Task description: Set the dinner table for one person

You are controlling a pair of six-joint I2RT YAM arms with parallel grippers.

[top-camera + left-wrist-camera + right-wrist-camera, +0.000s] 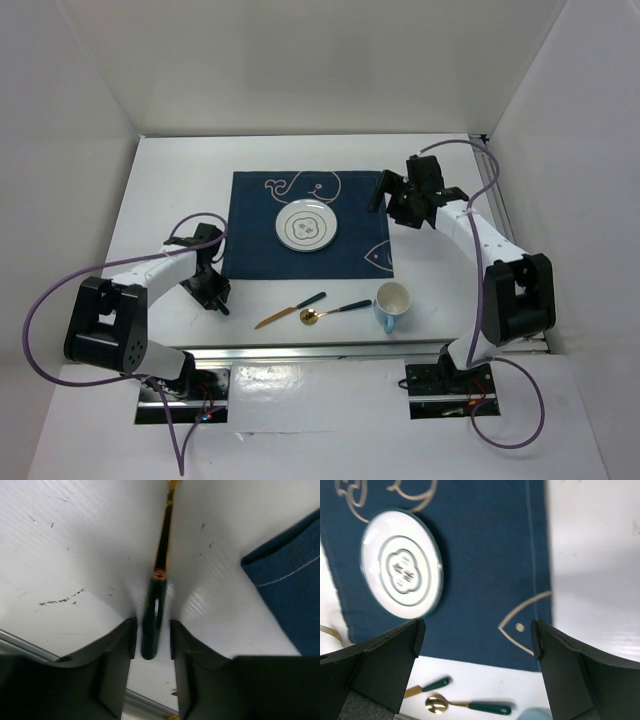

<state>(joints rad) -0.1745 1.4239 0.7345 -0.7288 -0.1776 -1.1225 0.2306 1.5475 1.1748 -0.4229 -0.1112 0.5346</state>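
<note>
The dinner table (170, 190) is a white top. On it lies a navy placemat (255, 255) with a white plate (306, 227) in its middle. My left gripper (214, 294) is low at the placemat's left. In the left wrist view its jaws (152, 640) stand narrowly open around the dark green handle of a gold fork (154, 612) that lies flat on the table, with a small gap on each side. My right gripper (392, 196) hovers wide open and empty over the placemat's right edge; its wrist view (475, 640) shows the plate (402, 564) below.
A gold knife with a green handle (290, 312), a gold spoon with a green handle (335, 311) and a light blue cup (392, 303) sit near the front edge, below the placemat. An aluminium rail (330, 350) runs along the near edge. White walls enclose three sides.
</note>
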